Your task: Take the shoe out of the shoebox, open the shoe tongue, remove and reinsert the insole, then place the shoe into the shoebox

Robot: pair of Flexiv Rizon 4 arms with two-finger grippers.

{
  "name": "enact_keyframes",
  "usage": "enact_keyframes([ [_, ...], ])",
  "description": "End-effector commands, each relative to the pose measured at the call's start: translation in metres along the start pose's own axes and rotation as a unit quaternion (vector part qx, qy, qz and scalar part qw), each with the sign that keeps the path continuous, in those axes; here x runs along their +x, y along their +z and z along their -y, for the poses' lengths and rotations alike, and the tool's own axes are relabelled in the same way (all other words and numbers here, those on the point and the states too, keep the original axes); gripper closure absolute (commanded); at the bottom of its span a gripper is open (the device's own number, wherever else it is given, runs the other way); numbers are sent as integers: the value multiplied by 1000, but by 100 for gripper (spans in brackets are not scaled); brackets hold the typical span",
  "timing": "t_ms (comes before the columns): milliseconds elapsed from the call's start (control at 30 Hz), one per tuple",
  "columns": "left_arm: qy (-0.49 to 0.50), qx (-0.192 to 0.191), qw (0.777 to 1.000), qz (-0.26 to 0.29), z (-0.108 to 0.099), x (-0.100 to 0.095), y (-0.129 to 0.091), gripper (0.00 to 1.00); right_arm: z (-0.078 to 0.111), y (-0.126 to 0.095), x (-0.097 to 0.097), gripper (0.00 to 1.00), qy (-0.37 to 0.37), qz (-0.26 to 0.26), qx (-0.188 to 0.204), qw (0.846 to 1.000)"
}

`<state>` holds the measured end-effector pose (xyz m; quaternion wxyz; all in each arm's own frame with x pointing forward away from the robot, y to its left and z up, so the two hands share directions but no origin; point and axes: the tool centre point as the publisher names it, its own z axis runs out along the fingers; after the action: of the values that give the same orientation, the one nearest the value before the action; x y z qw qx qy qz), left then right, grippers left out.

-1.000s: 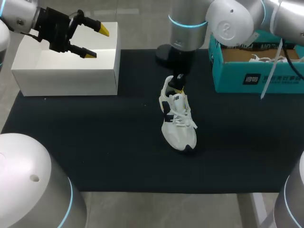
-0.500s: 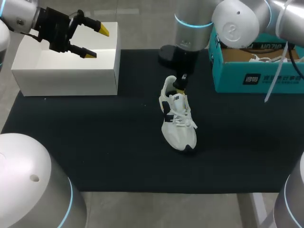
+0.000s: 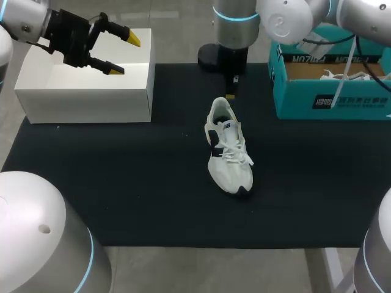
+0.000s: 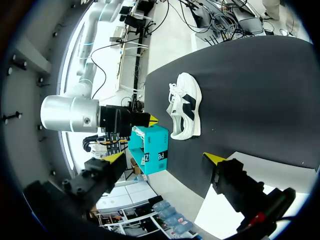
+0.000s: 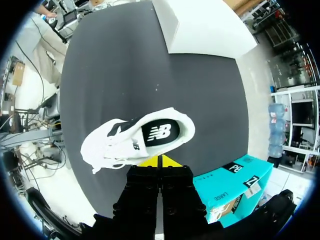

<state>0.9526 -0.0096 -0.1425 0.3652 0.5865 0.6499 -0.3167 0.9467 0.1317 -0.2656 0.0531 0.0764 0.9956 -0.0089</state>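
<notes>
Left fingers: the left gripper [image 3: 124, 54] hangs over the white box [image 3: 91, 85] at the far left of the table [image 3: 122, 195], its yellow tips spread wide with nothing between them
Shoe: the white shoe [image 3: 227, 149] sits on its sole in the middle of the table, outside the shoebox and well apart from the left gripper
Long axis: it runs near to far, with the toe toward the robot and the heel and open collar at the far end; the dark insole [image 5: 161, 133] lies seated inside
Right fingers: the right gripper [image 3: 230, 96] hangs just beyond the heel, tips pressed together, gripping nothing and not touching the shoe
Shoebox: the teal shoebox [image 3: 305, 101] stands open at the far right, near the right arm
Nearer arm: the right, by a long way; the collar lies just ahead of its fingers
Judgement: opening the tongue or pulling the insole looks to call for the right fingers to part and come in over the heel end along the shoe's length
</notes>
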Motion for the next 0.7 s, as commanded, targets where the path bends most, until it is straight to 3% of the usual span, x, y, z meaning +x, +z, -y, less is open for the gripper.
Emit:
enact_keyframes([
  [33,0,1,1000,-2,-1,0,0,0,-4,11,-21,100,-19,-20,1,1000],
  [100,0,1,1000,-2,-1,0,0,0,-5,14,-28,81,-27,-22,0,999],
  [267,0,1,1000,-2,-1,0,0,0,-8,19,-42,56,-48,-11,3,999],
  [367,0,1,1000,-2,-1,0,0,0,-9,25,-46,51,-55,-7,4,998],
  [567,0,1,1000,-2,-1,0,0,0,-17,47,-49,50,-68,-3,2,998],
  [633,0,1,1000,-2,-1,0,0,0,-19,53,-50,47,-71,5,0,997],
  [700,0,1,1000,-2,-1,0,0,0,-22,60,-50,37,-74,8,-3,997],
])
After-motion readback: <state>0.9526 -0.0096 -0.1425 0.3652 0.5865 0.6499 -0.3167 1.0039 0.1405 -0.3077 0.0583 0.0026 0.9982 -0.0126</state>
